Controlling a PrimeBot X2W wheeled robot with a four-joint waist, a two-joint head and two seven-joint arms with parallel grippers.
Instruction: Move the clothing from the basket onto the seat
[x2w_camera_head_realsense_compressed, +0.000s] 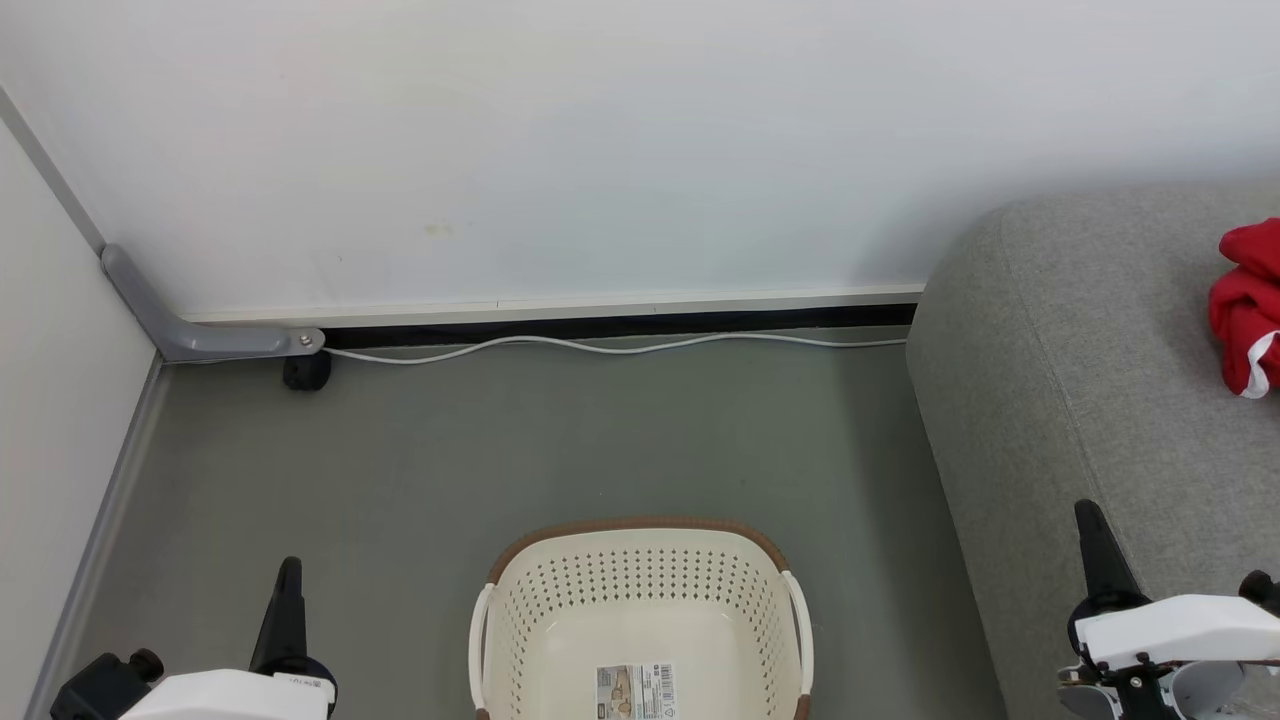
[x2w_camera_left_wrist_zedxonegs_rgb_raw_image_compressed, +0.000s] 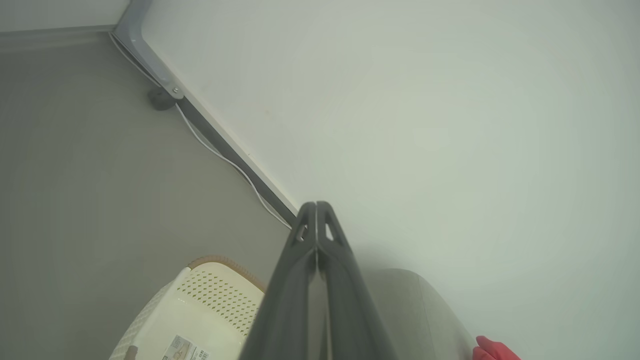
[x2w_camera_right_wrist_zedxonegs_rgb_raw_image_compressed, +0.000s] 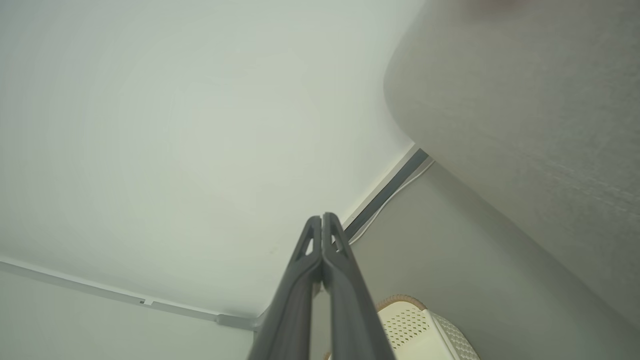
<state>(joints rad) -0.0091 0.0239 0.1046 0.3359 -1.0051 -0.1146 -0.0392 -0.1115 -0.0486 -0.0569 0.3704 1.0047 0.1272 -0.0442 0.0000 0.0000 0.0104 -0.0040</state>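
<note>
The left gripper (x2w_camera_head_realsense_compressed: 288, 590) and right gripper (x2w_camera_head_realsense_compressed: 1092, 530) sat low at either side, each empty, fingers pressed together and pointing up.

White wall (x2w_camera_head_realsense_compressed: 600, 150), grey floor (x2w_camera_head_realsense_compressed: 480, 450) — white cable (x2w_camera_head_realsense_compressed: 640, 349) along the skirting (x2w_camera_head_realsense_compressed: 620, 325).

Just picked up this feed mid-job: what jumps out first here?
The red clothing stands out most, bunched on the grey sofa at the right edge of the head view. Next is the cream basket on the floor at bottom centre, its visible inside bare apart from a barcode label. The left hand and right hand are both shut, holding nothing.
</note>
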